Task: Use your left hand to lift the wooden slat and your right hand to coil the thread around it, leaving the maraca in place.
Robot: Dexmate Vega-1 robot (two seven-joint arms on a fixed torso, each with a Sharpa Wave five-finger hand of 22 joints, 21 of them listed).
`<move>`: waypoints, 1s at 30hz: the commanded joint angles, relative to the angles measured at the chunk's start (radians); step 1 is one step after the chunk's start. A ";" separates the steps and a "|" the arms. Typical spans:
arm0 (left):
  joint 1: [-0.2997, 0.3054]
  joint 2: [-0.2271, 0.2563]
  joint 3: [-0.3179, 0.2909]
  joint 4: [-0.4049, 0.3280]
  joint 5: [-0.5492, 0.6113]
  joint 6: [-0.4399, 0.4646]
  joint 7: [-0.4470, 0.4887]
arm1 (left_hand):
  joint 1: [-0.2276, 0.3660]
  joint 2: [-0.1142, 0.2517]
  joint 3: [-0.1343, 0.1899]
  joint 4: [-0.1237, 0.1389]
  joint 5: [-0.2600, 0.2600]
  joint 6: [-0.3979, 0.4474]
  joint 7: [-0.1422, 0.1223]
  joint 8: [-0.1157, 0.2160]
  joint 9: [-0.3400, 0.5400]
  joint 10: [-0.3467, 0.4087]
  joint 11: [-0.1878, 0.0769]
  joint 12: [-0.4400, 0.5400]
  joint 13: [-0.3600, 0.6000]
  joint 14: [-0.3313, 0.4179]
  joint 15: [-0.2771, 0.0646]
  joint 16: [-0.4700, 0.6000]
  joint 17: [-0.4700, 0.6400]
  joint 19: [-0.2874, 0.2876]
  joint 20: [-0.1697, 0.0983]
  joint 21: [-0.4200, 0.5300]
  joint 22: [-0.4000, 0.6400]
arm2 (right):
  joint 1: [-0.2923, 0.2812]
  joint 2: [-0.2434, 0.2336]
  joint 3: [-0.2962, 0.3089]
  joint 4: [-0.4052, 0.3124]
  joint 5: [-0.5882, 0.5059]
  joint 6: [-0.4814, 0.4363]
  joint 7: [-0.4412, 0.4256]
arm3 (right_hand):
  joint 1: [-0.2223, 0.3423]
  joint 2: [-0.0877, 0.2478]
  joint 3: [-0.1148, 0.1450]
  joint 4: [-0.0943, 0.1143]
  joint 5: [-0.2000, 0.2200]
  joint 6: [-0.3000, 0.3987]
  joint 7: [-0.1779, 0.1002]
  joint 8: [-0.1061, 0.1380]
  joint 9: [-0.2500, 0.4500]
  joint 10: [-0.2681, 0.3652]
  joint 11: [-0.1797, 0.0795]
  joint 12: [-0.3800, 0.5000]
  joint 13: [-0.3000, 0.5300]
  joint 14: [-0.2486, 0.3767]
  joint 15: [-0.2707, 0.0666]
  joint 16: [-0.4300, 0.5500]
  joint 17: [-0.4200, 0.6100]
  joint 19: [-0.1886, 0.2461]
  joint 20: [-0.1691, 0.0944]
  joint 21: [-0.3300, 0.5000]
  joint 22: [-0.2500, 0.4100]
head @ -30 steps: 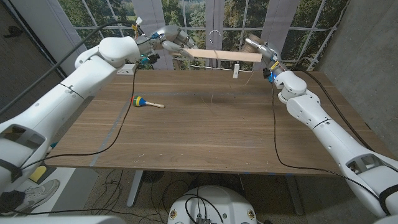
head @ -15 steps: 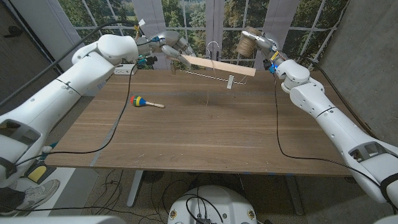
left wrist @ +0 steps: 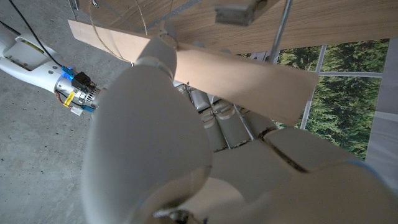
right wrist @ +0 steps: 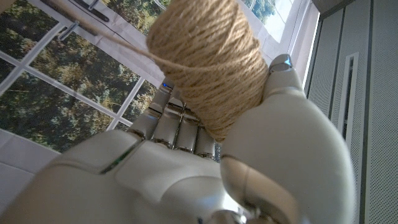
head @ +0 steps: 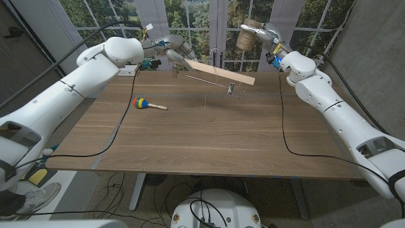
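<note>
Wooden slat [head: 219,71] held up above the far part of the tabletop [head: 202,136] in the head view, tilted, gripped at its near-window end by the left hand [head: 174,52]. Small pale clip-like piece [head: 231,88] hanging under the slat, with a thin metal rod [head: 204,80] alongside. Spool of thread [head: 247,38] raised beyond the slat's free end, clasped in the right hand [head: 264,35]. Maraca [head: 146,103] lying on the tabletop well apart from the slat, toward the left arm. Black cables [head: 117,130] trailing across the wood on both sides. Windows with trees behind.

Left wrist view: left hand [left wrist: 205,162] with fingers [left wrist: 217,121] closed around the slat [left wrist: 242,84], thumb pressed over its face; thin strands of thread [left wrist: 118,28] crossing near the far end; right arm's wrist [left wrist: 65,93] seen beyond.

Right wrist view: right hand [right wrist: 205,162] with fingers [right wrist: 171,121] and thumb wrapped around the spool of thread [right wrist: 208,59], one strand leading off toward the window frame [right wrist: 43,81].
</note>
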 commanded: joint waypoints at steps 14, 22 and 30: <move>0.037 -0.031 -0.008 -0.014 0.058 0.028 0.104 | 0.135 0.147 0.005 0.006 0.006 0.008 0.004 0.003 0.002 0.012 -0.007 -0.007 0.005 0.100 -0.104 -0.010 0.001 -0.008 -0.072 0.010 0.002 | 0.014 -0.009 -0.033 -0.116 -0.097 0.134 0.091 | 0.186 0.183 0.059 0.063 0.008 0.322 -0.190 0.003 0.002 0.123 -0.114 0.002 0.003 0.005 -0.160 -0.003 0.007 -0.010 -0.036 0.011 -0.002; 0.058 -0.042 -0.013 -0.043 0.103 0.070 0.183 | 0.136 0.147 0.005 0.006 0.006 0.010 0.002 0.002 0.002 0.012 -0.004 -0.009 0.006 0.101 -0.104 -0.012 0.001 -0.010 -0.072 0.013 0.002 | 0.003 -0.018 -0.021 -0.148 -0.099 0.154 0.107 | 0.186 0.182 0.057 0.064 0.008 0.324 -0.195 0.003 0.002 0.126 -0.115 0.003 0.005 0.002 -0.159 -0.006 0.008 -0.014 -0.035 0.013 -0.002; 0.081 -0.085 -0.029 -0.015 0.086 0.062 0.259 | 0.136 0.147 0.005 0.006 0.006 0.011 0.001 0.002 0.002 0.014 -0.006 -0.011 0.006 0.103 -0.103 -0.014 0.001 -0.011 -0.073 0.015 0.002 | -0.030 -0.028 -0.016 -0.184 -0.100 0.194 0.126 | 0.188 0.183 0.057 0.064 0.009 0.325 -0.192 0.003 0.001 0.127 -0.115 0.001 0.005 0.002 -0.160 -0.008 0.009 -0.016 -0.035 0.015 -0.003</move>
